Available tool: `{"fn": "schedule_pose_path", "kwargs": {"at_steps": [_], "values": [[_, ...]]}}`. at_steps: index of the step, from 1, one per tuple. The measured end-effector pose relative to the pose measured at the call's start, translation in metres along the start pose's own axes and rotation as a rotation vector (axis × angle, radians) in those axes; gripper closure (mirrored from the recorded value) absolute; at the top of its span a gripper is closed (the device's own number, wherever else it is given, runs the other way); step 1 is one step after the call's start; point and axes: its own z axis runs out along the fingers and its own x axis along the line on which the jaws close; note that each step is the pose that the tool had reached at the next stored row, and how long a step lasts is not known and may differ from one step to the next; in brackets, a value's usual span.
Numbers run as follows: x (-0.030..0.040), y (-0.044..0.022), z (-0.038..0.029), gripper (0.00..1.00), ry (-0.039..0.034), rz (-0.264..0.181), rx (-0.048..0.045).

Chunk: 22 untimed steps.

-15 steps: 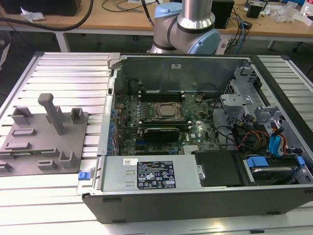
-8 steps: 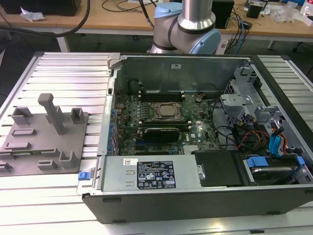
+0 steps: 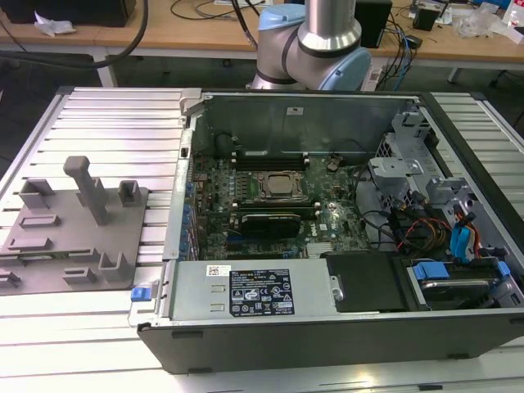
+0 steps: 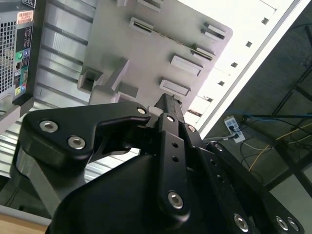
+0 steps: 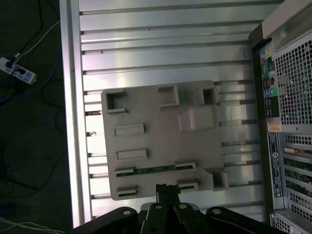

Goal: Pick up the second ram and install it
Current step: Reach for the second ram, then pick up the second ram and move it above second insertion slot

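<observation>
One green stick, the second ram (image 5: 155, 169), is seen in the first wrist view lying in a long slot of the grey fixture tray (image 5: 161, 139). The tray is set on the ribbed table (image 5: 170, 53), at the exterior view's left of the opened computer case (image 3: 327, 336). The gripper (image 5: 167, 187) is held above the tray's edge near the stick, fingers closed together, nothing gripped.

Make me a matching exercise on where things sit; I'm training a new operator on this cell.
Things:
1. second ram
2. processor socket
3. power strip

Places:
A. inside the open computer case
B. on the floor beside the table
C. on the grey fixture plate

Pairs: 1-C, 2-A, 3-B
</observation>
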Motion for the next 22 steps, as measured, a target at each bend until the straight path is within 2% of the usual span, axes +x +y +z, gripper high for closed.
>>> {"fn": "schedule_pose_path", "kwargs": {"at_steps": [2, 16, 21, 22], "values": [[-0.0001, -0.0019, -0.0001, 0.89, 0.0001, 0.000, 0.0000], [-0.0001, -0.0023, -0.0001, 0.89, 0.0002, -0.004, -0.0002], [-0.0001, -0.0023, -0.0001, 0.89, 0.0022, -0.047, -0.0011], [-0.0001, -0.0023, -0.0001, 0.89, 0.0031, -0.068, -0.0016]]}}
